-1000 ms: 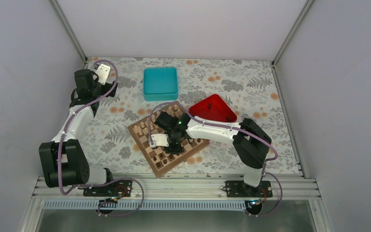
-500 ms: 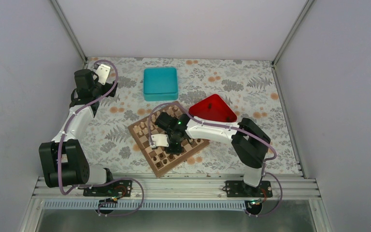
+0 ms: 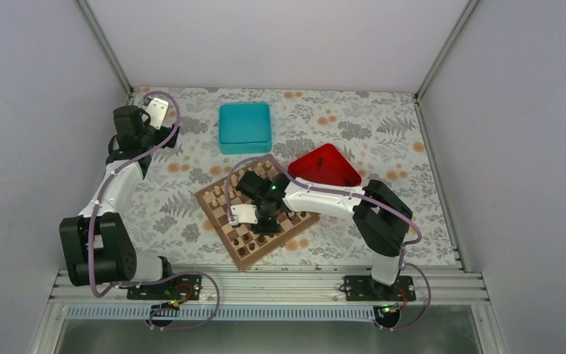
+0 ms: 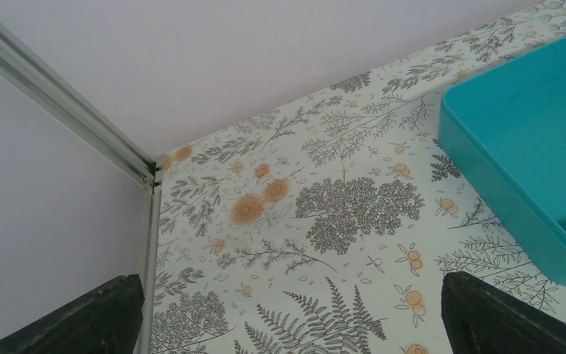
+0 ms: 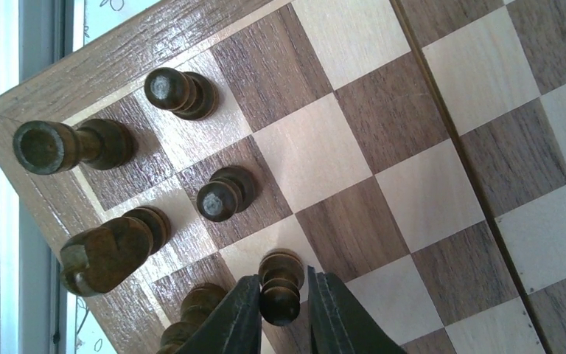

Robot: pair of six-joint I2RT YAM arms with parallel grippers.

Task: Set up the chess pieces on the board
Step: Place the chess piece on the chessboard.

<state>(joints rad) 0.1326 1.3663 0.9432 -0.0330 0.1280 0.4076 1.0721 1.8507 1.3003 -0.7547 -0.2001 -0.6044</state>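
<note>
- My right gripper (image 5: 281, 284) sits at the bottom centre of the right wrist view, its jaws narrow, one either side of a dark pawn (image 5: 280, 295); I cannot tell whether the fingers (image 5: 228, 324) pinch its head or stand just clear
- That pawn stands upright on a light square, third along a slanting row of dark chess pieces (image 5: 221, 195) running toward the upper left
- Just beside my left-hand finger, at the bottom edge, stands a taller piece (image 5: 191, 310); a knight (image 5: 107, 251) and a corner rook (image 5: 59, 144) line the border above it
- I judge the step as seating this pawn in the front rank
- Next I would part the jaws slightly and draw straight back, sparing the tall neighbour
- The rest of the board (image 5: 427, 199) in this view is bare squares
- My left gripper (image 4: 291, 302) hangs wide, holding nothing, near the teal box (image 4: 530, 162) at the right of its view
</note>
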